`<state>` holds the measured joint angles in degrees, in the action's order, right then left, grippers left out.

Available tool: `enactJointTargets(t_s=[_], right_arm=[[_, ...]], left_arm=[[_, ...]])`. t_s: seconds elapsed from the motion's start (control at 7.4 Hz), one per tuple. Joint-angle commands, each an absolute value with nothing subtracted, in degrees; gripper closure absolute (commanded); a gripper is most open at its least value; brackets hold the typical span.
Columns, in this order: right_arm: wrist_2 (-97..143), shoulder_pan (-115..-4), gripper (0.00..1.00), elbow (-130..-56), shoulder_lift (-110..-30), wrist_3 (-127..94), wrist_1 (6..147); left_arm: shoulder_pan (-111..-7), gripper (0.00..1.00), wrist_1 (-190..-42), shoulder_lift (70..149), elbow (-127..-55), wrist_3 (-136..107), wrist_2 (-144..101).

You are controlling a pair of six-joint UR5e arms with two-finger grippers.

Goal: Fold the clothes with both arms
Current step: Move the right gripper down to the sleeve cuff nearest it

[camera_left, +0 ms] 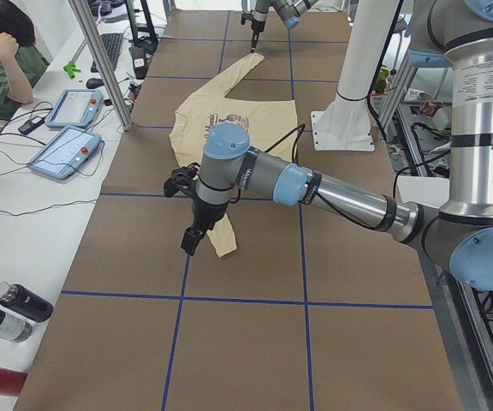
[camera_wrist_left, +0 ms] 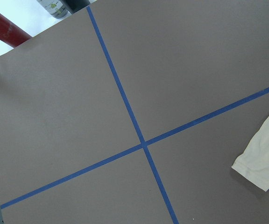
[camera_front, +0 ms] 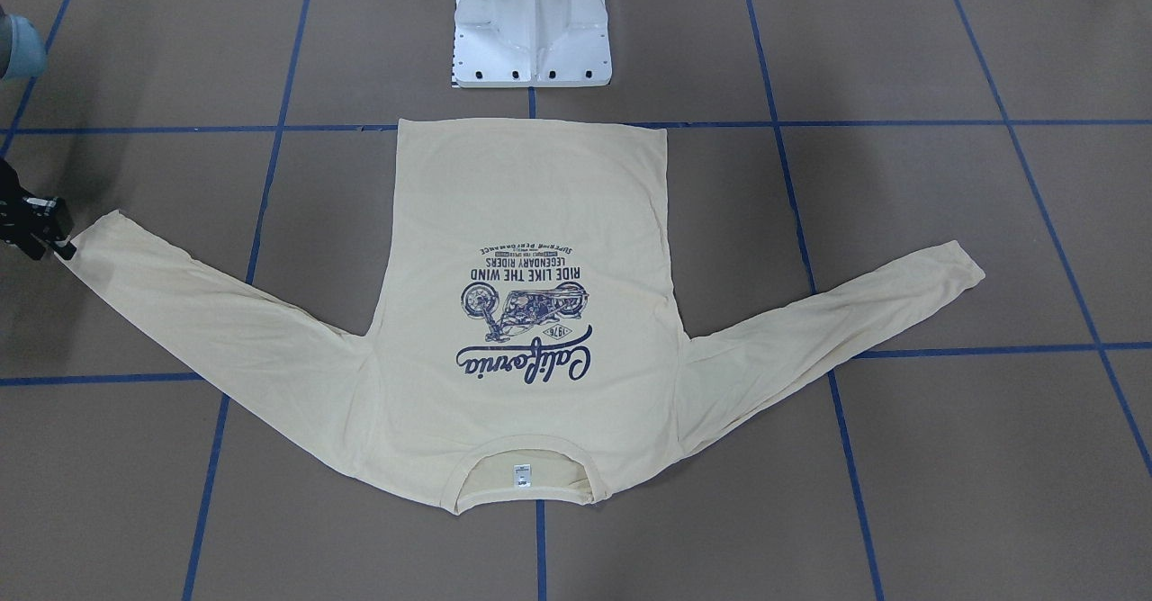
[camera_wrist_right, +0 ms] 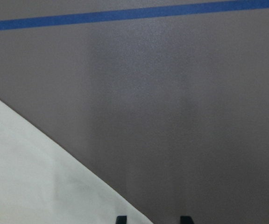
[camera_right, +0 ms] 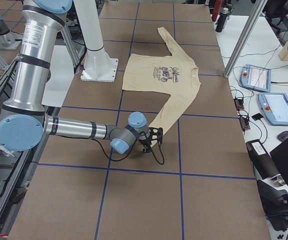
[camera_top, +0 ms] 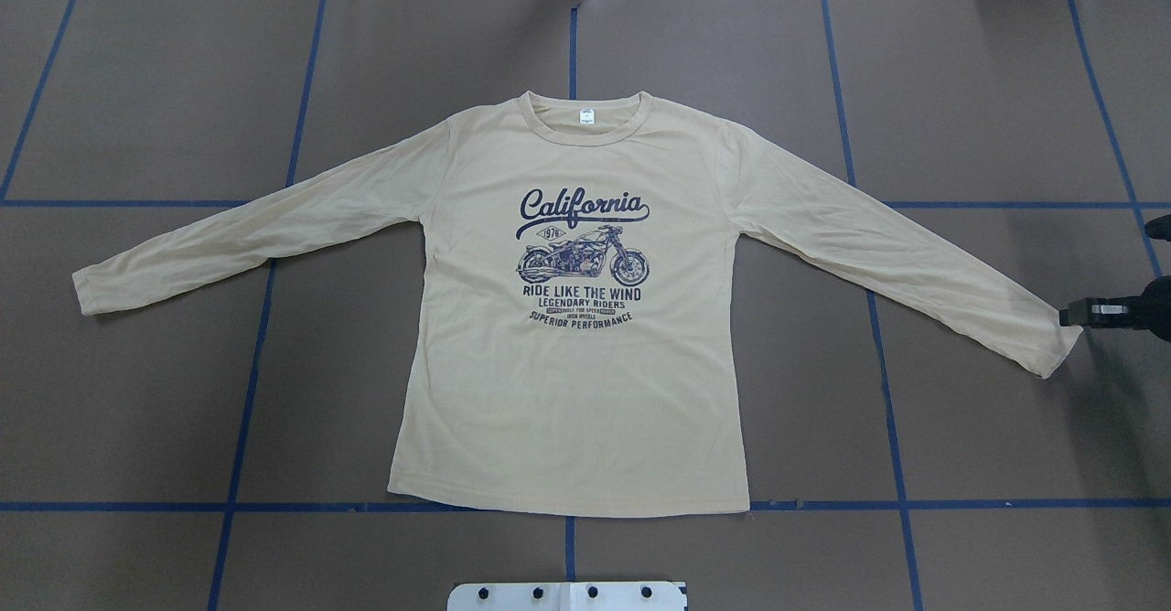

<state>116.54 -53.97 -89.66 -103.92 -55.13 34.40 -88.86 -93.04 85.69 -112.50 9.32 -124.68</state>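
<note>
The cream-yellow long-sleeve T-shirt (camera_top: 567,382) lies flat on the brown table with the "California" print up, sleeves spread and collar away from the robot's base; it also shows in the front-facing view (camera_front: 531,205). My right gripper (camera_top: 1067,316) is low at the right sleeve's cuff (camera_top: 1043,341). In the right wrist view its fingertips (camera_wrist_right: 120,219) stand apart with the sleeve's edge and some table between them, and the sleeve reaches one tip. My left gripper (camera_left: 193,241) hovers beside the left cuff (camera_left: 222,244); I cannot tell whether it is open or shut. The left wrist view shows that cuff (camera_wrist_left: 260,163).
The white pedestal base (camera_front: 533,25) stands just behind the shirt's hem. Blue tape lines (camera_top: 265,318) grid the table. Bottles (camera_left: 11,312), teach pendants (camera_left: 67,150), a metal post (camera_left: 101,64) and a seated person (camera_left: 2,51) are along the far side.
</note>
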Motion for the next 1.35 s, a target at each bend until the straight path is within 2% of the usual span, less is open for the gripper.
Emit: enactJointTargets(t_s=[0.0, 0.27, 0.54, 0.81, 0.95, 1.22], right_arm=[[116.63, -53.79, 0.51, -89.30, -103.89, -55.20, 34.45], [116.63, -53.61, 0.57, -89.38, -103.80, -55.72, 34.45], [116.63, -53.44, 0.58, -89.38, -103.80, -55.81, 34.37], [116.89, -53.44, 0.97, -89.47, -103.71, -55.90, 34.37], [116.98, -53.44, 1.00, -89.56, -103.80, -55.90, 34.37], [118.73, -53.61, 1.00, -92.18, -103.54, -55.99, 34.97]], left_arm=[[-88.86, 0.00, -93.08, 85.69, -112.41, 9.32, -124.63], [-88.86, 0.00, -93.08, 85.69, -112.15, 9.32, -124.72], [-88.86, 0.00, -93.08, 85.69, -112.06, 9.32, -125.76], [-88.86, 0.00, -93.08, 85.69, -112.06, 9.32, -125.77], [-88.86, 0.00, -93.08, 85.69, -111.97, 9.32, -125.77], [-88.86, 0.00, -93.08, 85.69, -112.06, 9.32, -125.77]])
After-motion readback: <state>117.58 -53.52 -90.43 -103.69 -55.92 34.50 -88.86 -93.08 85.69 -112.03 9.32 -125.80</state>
